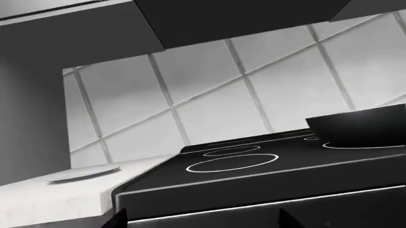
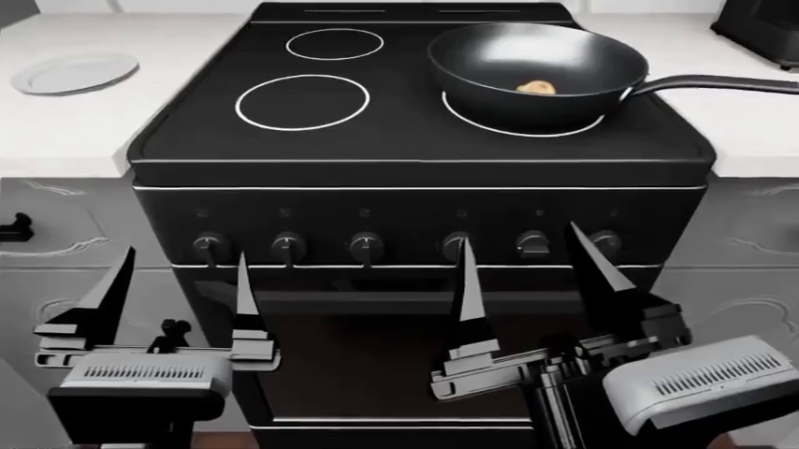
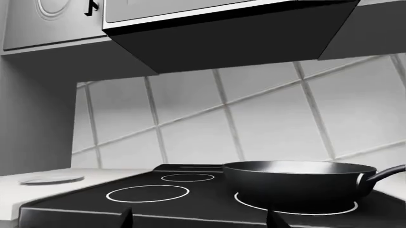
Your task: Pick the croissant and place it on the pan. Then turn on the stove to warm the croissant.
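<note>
The golden-brown croissant [image 2: 537, 87] lies inside the black pan [image 2: 537, 70], which stands on the front right burner of the stove [image 2: 413, 140], handle pointing right. From the wrists the pan [image 3: 298, 183] [image 1: 362, 126] shows side on and the croissant is hidden by its wall. The right gripper hangs in front of the oven door, the left mostly in front of the cabinet left of it. My left gripper [image 2: 181, 285] is open and empty. The right gripper [image 2: 530, 271] is open too, its fingertips level with the right-hand knobs, touching none.
A round white plate [image 2: 75, 72] sits on the white counter [image 2: 75, 131] left of the stove. A dark appliance [image 2: 762, 28] stands at the far right corner. A range hood [image 3: 228, 38] and cabinets hang above; tiled wall behind.
</note>
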Tool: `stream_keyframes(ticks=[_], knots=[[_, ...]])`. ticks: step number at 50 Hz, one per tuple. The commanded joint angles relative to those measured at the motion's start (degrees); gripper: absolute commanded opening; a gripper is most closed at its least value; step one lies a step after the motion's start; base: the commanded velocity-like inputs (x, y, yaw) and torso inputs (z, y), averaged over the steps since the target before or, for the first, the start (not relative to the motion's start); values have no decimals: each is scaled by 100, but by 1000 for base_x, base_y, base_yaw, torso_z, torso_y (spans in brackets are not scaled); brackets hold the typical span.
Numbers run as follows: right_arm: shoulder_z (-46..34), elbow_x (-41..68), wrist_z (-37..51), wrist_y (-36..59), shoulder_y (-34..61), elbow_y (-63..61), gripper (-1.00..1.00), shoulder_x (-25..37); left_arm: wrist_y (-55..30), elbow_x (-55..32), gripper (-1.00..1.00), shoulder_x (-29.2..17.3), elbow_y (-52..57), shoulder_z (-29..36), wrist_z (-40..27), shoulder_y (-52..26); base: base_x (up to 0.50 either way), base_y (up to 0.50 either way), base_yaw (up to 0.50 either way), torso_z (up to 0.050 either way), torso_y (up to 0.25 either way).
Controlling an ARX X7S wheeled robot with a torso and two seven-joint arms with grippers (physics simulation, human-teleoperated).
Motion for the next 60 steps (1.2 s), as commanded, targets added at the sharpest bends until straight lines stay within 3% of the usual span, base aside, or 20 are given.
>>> stream_keyframes(ticks=[1, 60], knots=[[20, 50, -56, -165, -97, 161, 100, -99, 63, 30, 100, 57, -178, 26, -10, -28, 0, 0, 0, -50, 0], [96, 11, 149, 749, -3, -17, 100, -181, 75, 3, 100, 113, -478, -93, -174, -89, 0, 0, 0, -50, 0]])
